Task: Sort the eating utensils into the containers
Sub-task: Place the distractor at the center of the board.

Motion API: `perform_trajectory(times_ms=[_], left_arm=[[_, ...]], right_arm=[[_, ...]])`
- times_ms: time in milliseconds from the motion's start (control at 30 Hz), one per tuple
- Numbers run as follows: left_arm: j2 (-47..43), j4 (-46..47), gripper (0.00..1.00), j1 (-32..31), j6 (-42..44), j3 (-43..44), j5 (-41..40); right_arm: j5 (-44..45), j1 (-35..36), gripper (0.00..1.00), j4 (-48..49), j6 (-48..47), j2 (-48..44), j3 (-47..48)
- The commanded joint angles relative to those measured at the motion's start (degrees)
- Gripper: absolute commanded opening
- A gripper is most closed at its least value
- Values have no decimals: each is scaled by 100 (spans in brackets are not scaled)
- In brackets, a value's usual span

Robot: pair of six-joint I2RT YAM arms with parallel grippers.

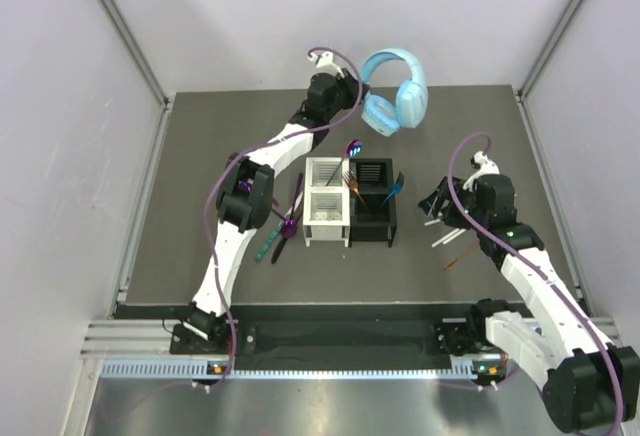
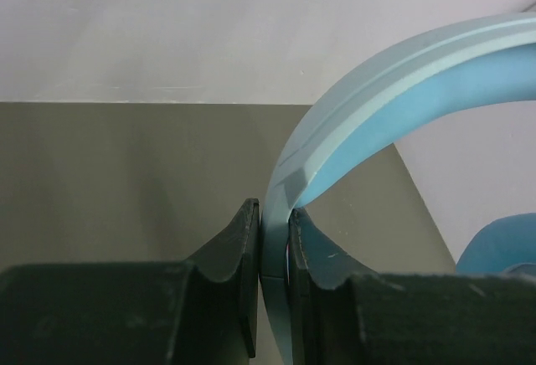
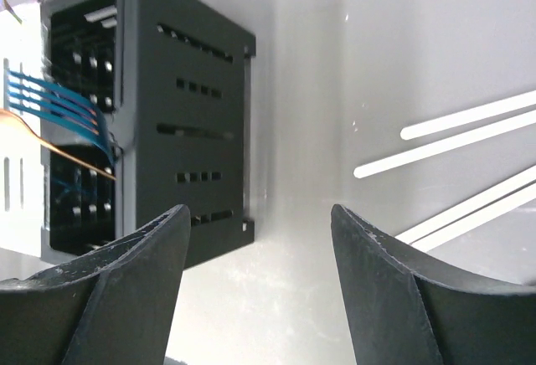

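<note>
clamping the headband of the light-blue headphones (image 2: 377, 131) at the far side of the table (image 1: 200, 156), the left gripper (image 2: 272, 214) has its jaws narrow on it. the right gripper (image 3: 260, 214) hangs wide apart – holding nothing – with the black caddy (image 3: 201, 131) on one side and white sticks (image 3: 469, 118) on the other. a blue fork (image 3: 59, 105) leans out of the black caddy; a green knife (image 1: 268, 246) and purple cutlery (image 1: 290, 224) lie left of the white caddy (image 1: 325, 241).

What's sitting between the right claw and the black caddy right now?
Nothing: the right wrist view shows bare table between the right claw and the black caddy. The white sticks lie off to the side.
</note>
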Motion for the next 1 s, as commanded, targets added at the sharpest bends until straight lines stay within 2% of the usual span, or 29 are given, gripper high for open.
perform_trajectory(times_ms=[0, 200, 700, 967], left_arm=[[-52, -104, 0, -101, 256, 692, 104], [405, -878, 0, -338, 475, 1554, 359], [898, -1019, 0, -866, 475, 1537, 649], [959, -1019, 0, -892, 458, 1572, 738]], right_arm=[[428, 17, 69, -166, 58, -133, 486], [700, 17, 69, -272, 84, -291, 592], [727, 9, 69, -378, 14, -300, 636], [692, 9, 69, -325, -12, -239, 575]])
